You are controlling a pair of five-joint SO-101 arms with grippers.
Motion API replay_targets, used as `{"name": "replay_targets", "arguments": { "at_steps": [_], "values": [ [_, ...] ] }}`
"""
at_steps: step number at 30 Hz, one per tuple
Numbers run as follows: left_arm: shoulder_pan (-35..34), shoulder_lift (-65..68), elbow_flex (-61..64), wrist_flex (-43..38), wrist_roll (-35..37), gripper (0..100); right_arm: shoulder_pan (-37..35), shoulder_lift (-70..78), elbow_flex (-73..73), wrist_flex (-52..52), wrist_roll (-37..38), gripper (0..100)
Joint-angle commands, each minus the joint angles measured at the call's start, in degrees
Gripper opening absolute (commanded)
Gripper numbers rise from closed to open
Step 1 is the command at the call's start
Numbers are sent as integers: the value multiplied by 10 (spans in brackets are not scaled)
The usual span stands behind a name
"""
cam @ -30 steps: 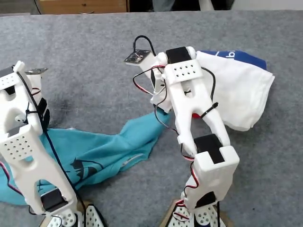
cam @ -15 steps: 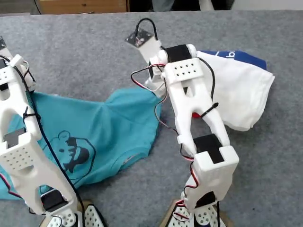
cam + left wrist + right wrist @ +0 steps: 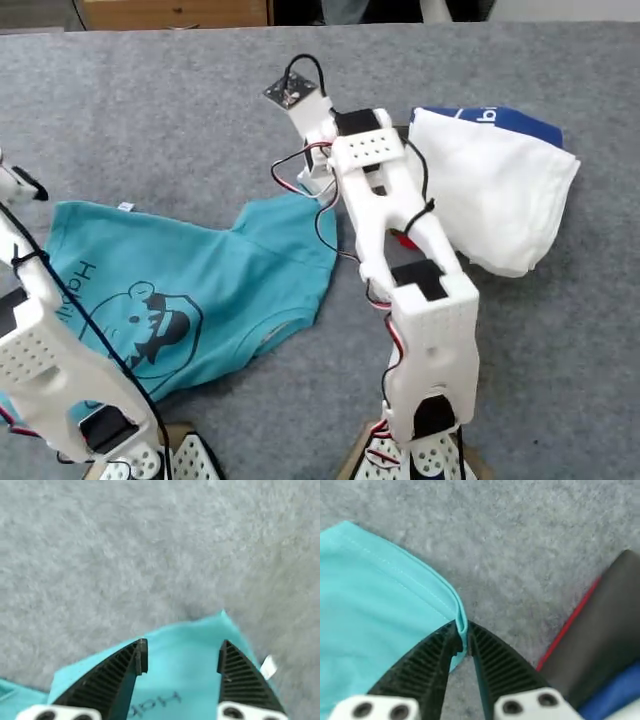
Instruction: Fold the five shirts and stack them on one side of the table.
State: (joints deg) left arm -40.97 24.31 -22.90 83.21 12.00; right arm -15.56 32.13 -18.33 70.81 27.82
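Now pulled flat from a bunch and ready to fold, with teal shirt edge clamped between right gripper fingers, corner below parted left gripper fingers.

This looks like a robotics lab or a maker's workroom. The counter is covered edge to edge in grey felt-like cloth. Two white arms, the left arm and the right arm, stand at its near edge. Their shells are plastic with rows of small holes, with black motor blocks at the joints and thin red and black wires looping in the open. A small bare circuit board sits at the right arm's wrist. That arm's base rests on a plain wooden board. Beyond the far edge stands a light wooden cabinet. A teal shirt lies on the cloth.
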Motion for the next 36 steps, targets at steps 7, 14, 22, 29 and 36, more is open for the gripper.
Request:
{"name": "replay_targets", "arguments": {
  "at_steps": [7, 14, 22, 29, 36],
  "values": [
    [-28, 8, 249, -112, -77, 29, -2, 23, -11, -55, -33, 12],
    [-87, -40, 323, -103, -152, 29, 30, 45, -11, -62, -33, 12],
    [-98, -110, 423, -101, -193, 29, 30, 38, 22, -21, -29, 12],
    [-124, -141, 448, -42, -236, 30, 26, 36, 76, -50, -29, 12],
    [-152, -146, 371, 7, -239, 30, 22, 39, 75, -55, -29, 12]
  ]
}}
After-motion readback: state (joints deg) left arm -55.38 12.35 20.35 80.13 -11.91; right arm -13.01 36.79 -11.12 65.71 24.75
